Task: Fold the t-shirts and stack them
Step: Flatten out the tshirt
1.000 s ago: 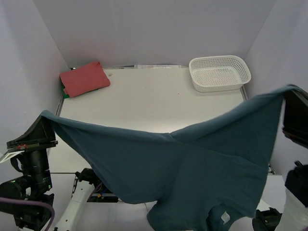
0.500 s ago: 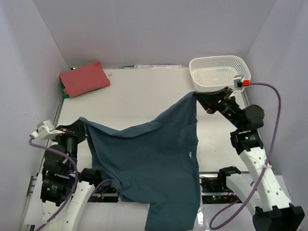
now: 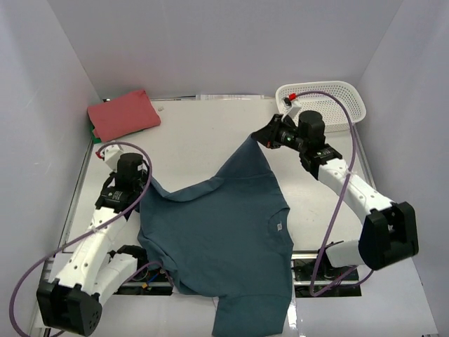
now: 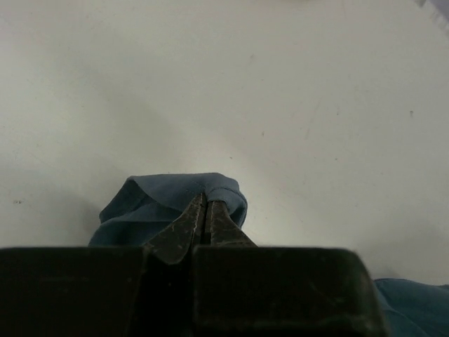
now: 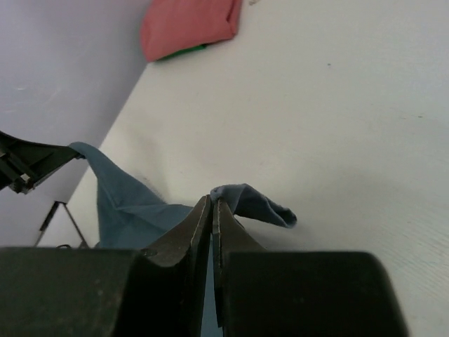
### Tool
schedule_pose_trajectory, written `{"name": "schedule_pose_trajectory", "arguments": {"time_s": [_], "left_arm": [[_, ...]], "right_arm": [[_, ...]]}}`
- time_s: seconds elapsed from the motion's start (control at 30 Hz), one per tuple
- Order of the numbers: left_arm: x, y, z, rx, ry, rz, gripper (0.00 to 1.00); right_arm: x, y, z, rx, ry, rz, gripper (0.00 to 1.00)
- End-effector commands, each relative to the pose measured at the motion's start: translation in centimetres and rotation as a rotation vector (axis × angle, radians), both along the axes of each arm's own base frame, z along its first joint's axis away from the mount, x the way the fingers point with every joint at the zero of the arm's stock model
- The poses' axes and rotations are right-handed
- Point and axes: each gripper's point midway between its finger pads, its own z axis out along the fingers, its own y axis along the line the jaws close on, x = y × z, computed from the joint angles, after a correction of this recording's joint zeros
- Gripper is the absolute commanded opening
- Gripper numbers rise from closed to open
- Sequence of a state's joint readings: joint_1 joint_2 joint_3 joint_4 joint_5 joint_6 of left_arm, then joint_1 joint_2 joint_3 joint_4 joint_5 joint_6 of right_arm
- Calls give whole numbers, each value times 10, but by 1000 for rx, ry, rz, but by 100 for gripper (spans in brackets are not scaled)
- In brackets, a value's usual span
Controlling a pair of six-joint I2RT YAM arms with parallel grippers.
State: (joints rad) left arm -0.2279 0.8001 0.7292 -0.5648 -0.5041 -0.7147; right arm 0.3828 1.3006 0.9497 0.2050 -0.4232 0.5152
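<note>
Cotton first: the teal-blue t-shirt (image 3: 224,225) is pinched at two corners. My left gripper (image 4: 205,209) is pressed together on one corner and my right gripper (image 5: 212,207) on the other. The shirt lies spread on the table (image 3: 203,133), with its lower part hanging over the near edge. The coral-red t-shirt (image 3: 123,114) sits folded in the far left corner. I judge this the laying-out step. Next I should set both corners down flat, then let go.

I look down on a white table (image 3: 203,140); plain pale lavender walls (image 3: 210,42) close it in behind and on both sides; a white lattice basket (image 3: 353,105) sits at its far right corner; light falls soft and even across it, shadows faint.
</note>
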Motion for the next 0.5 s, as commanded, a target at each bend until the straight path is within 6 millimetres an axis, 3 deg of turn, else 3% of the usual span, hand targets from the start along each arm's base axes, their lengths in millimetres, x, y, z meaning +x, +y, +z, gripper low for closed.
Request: {"name": "schedule_pose_trajectory", "arguments": {"time_s": [0.0,0.03,0.07,0.17,0.2,0.23,0.27,0.3,0.33,0.4,0.43,0.47], "left_arm": [[26,2,11,26,-40,32,0],[36,0,14,32,-65,18,0],[43,-3,3,40,-34,4,0],[62,-6,-6,54,-8,-5,0],[70,-8,-21,69,45,-14,0],[77,-9,-19,77,48,-14,0],[82,-8,-23,92,64,-15,0],[91,-8,-29,103,88,-15,0],[95,-8,-30,107,90,-15,0],[103,-4,-33,118,96,-12,0],[110,-2,-36,110,87,-18,0],[114,-1,-36,116,79,-39,0]], "right_arm": [[37,-1,4,-99,-35,-59,8],[43,-2,-3,-133,-22,-72,8],[50,-2,-8,-148,-12,-80,8],[74,2,-27,-199,37,-89,8],[82,4,-46,-222,76,-89,8],[91,4,-40,-227,74,-95,8],[94,4,-48,-245,99,-94,8],[101,4,-67,-271,138,-100,8],[110,5,-61,-272,130,-107,8],[121,3,-83,-299,192,-107,8],[132,2,-74,-296,180,-119,8],[137,-3,-80,-309,210,-129,8]]}}
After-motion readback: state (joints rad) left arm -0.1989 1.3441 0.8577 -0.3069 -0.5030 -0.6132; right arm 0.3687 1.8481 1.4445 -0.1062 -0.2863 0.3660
